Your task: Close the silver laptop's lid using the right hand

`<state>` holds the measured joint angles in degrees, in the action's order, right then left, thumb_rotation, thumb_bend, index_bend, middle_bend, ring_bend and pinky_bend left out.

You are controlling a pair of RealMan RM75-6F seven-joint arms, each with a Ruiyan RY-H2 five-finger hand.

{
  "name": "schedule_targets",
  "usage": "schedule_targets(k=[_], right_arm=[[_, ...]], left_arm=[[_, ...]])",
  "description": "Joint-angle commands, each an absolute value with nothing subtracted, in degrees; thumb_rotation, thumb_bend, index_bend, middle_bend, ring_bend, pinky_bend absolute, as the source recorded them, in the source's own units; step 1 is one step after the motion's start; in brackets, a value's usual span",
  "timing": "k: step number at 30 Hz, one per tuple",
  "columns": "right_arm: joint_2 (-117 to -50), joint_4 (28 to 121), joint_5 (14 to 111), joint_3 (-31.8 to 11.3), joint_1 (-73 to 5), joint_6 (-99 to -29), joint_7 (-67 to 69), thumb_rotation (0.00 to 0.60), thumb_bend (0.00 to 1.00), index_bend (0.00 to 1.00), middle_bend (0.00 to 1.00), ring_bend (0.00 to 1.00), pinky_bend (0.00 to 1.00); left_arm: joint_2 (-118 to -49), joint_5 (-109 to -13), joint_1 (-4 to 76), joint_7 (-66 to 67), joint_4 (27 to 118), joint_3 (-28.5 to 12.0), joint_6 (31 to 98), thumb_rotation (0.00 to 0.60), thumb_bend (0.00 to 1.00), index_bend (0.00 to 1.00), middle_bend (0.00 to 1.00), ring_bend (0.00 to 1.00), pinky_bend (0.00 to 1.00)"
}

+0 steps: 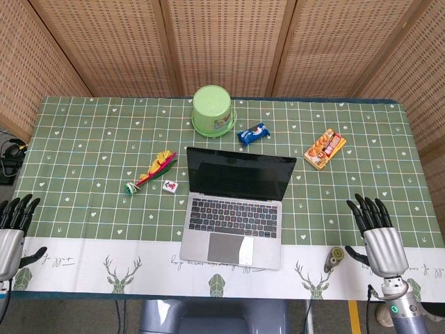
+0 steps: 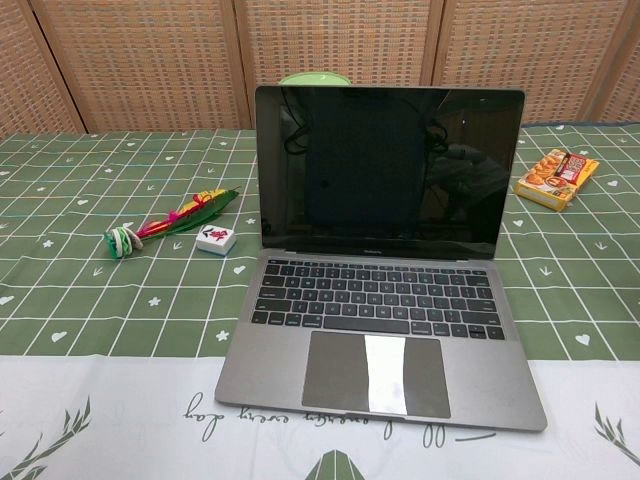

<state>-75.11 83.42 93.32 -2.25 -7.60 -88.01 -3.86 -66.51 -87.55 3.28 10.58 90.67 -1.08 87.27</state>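
The silver laptop [image 1: 235, 209] [image 2: 380, 290] stands open in the middle of the table, its dark screen upright and its keyboard toward me. My right hand [image 1: 379, 236] hovers over the table's front right edge, fingers spread and holding nothing, well to the right of the laptop. Over the front left edge hovers my left hand [image 1: 12, 229], also with fingers apart and nothing in it. Neither hand shows in the chest view.
Behind the laptop sits an upturned green bucket [image 1: 213, 110] and a blue snack packet [image 1: 252, 133]. An orange snack box [image 1: 325, 148] [image 2: 556, 177] lies at right. A colourful feather toy [image 1: 153, 170] [image 2: 170, 222] and a mahjong tile [image 1: 170, 186] [image 2: 215, 239] lie at left. A small roll [image 1: 334, 258] sits by my right hand.
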Motion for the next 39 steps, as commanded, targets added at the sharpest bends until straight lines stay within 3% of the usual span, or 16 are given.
schedule_targets(k=[1,24,31,36,39], right_arm=[[-75.1,83.4,93.3,-2.2,-7.6,-88.0,-3.9,0.600,0.06,0.00,0.00,0.00,0.00],[-74.8,84.6,93.3,-2.3,-8.4,-86.8,-0.3,0.600,0.07,0.00,0.00,0.00,0.00],[-74.2,87.5,91.1,-4.3,-10.9,-83.7,8.4,0.600,0.30,0.00,0.00,0.00,0.00],[-72.1,93.4,84.7,-8.6,-15.3,-75.9,18.1,0.600,0.45,0.00,0.00,0.00,0.00],[-70.8,95.5,81.8,-10.2,-17.0,-72.0,22.8,0.600,0.48,0.00,0.00,0.00,0.00]], left_arm=[[-66.5,-87.5,3.3,10.6,90.6,-1.1,87.3,0.600,0.00,0.00,0.00,0.00,0.00],[-66.4,-87.1,3.4,10.4,90.6,-1.4,87.2,0.600,0.00,0.00,0.00,0.00,0.00],[-66.2,-87.1,3.3,10.3,90.8,-1.5,87.4,0.600,0.00,0.00,0.00,0.00,0.00],[-66.1,-86.4,3.5,10.1,90.7,-1.7,86.9,0.600,0.00,0.00,0.00,0.00,0.00],[-66.1,-86.3,3.5,10.0,90.7,-1.7,86.7,0.600,0.00,0.00,0.00,0.00,0.00]])
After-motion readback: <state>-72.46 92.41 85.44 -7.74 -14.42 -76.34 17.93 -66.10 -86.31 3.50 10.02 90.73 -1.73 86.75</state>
